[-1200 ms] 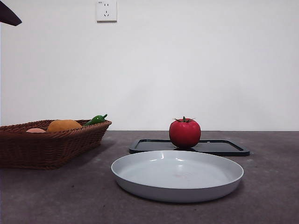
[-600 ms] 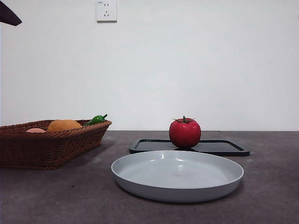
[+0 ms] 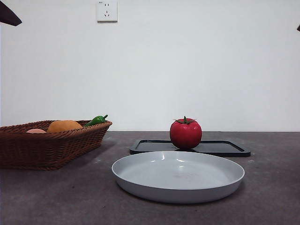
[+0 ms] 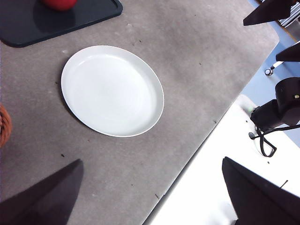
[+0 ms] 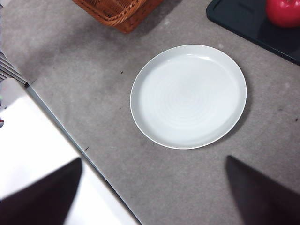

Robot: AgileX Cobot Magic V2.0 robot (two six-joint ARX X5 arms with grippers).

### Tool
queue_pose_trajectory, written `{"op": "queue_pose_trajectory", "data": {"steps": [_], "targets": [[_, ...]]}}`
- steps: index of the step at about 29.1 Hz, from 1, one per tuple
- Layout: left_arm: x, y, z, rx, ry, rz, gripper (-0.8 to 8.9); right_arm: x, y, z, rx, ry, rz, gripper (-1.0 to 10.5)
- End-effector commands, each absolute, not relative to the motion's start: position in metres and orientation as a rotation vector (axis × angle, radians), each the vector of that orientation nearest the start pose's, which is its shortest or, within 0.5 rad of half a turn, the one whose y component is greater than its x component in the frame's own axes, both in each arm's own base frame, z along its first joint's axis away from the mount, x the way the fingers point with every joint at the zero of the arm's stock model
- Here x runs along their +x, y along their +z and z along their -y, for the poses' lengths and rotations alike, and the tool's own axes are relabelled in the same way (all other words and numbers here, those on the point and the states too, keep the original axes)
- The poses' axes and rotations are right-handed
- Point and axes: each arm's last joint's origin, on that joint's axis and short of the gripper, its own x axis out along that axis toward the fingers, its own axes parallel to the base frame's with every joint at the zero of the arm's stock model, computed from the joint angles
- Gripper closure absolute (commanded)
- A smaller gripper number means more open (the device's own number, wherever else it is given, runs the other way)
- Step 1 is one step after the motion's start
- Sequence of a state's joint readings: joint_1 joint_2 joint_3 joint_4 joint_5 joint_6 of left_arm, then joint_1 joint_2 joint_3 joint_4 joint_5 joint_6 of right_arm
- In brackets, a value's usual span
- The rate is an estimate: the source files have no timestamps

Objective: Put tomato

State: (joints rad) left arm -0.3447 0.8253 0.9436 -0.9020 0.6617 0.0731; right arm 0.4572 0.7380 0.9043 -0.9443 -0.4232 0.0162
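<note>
The red tomato (image 3: 185, 134) with a green calyx stands upright on the black tray (image 3: 225, 148), behind the white plate (image 3: 178, 176). The left wrist view shows only the tomato's edge (image 4: 58, 3), the right wrist view part of it (image 5: 283, 11). My left gripper (image 4: 152, 161) is open and empty, high above the table's near edge, beside the plate (image 4: 112, 90). My right gripper (image 5: 154, 159) is open and empty, high above the near edge, with the plate (image 5: 188, 96) beyond it. Both arms wait well away from the tomato.
A brown wicker basket (image 3: 47, 145) at the left holds an orange round fruit (image 3: 64, 125) and a small green pepper (image 3: 96, 120). Black arm tips show at the top corners (image 3: 8, 14). The other arm (image 4: 276, 14) shows in the left wrist view.
A small black tip has come into view at the front view's top right corner. The tomato, plate, tray and basket have not moved.
</note>
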Motion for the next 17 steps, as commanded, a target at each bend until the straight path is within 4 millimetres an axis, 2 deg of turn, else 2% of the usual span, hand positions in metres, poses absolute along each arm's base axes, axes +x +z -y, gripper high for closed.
{"op": "queue_pose_trajectory", "data": {"steps": [1, 4, 5, 17], "targets": [[0.1277, 0.3266, 0.0655, -0.051, -1.0, -0.748, 4.94, 0.1061, 0.3174, -0.0664, 0.008, 0.834, -0.8, 7.5], [0.1277, 0.3266, 0.0655, -0.051, -1.0, -0.748, 7.46, 0.1062, 0.3175, -0.0664, 0.008, 0.835, -0.799, 9.4], [0.1277, 0.3266, 0.0655, -0.051, -1.0, -0.748, 8.16, 0.1064, 0.3176, -0.0665, 0.008, 0.835, -0.796, 9.4], [0.1278, 0.3266, 0.0655, -0.051, -1.0, -0.747, 7.98, 0.1077, 0.3191, -0.067, 0.008, 0.836, -0.773, 9.4]]}}
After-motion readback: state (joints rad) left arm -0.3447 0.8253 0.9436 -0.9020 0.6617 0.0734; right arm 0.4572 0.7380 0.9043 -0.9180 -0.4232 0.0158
